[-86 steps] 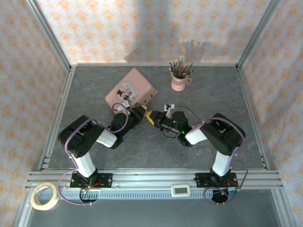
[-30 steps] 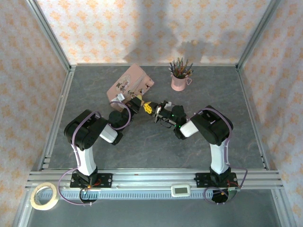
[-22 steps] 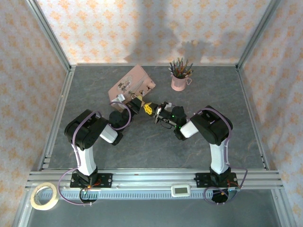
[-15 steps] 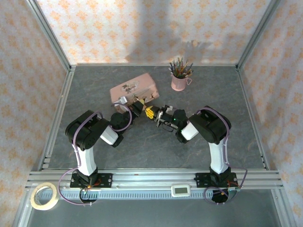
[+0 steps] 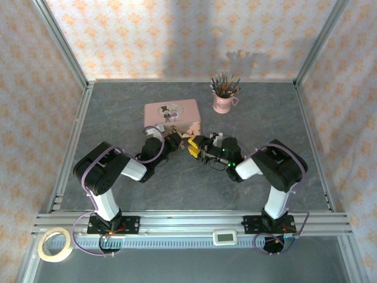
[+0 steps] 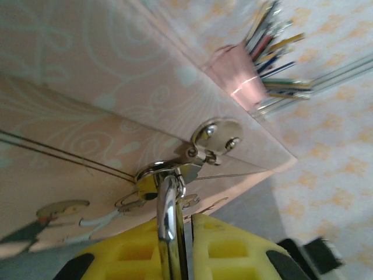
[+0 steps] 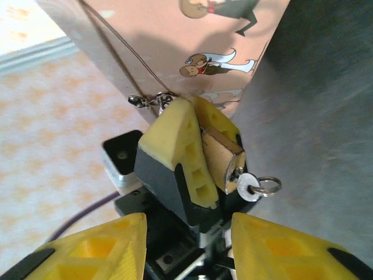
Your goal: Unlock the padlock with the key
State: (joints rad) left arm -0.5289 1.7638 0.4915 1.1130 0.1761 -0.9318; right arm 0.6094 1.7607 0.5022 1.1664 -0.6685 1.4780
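Two pincers are facing off beside the pink tin (image 5: pixel 172 113): the left pincer (image 5: pixel 175 140) is clamping the padlock (image 7: pixel 217 158), its shackle (image 6: pixel 169 221) hooked through the tin's latch (image 6: pixel 215 135), while the right pincer (image 5: pixel 192 145) is hanging spread wide, apart from the key (image 7: pixel 247 184) sticking out of the padlock's base.

Even soft light; left wrist view blurred, perhaps by closeness.

The top camera looks down from high behind the near edge onto the whole bench (image 5: pixel 188 190). The left wrist camera sits tight against the pink tin (image 6: pixel 87 70), facing the far pencil cup (image 6: pixel 236 76). The right wrist camera, close too, faces the left hand (image 7: pixel 195 125) and the same tin.
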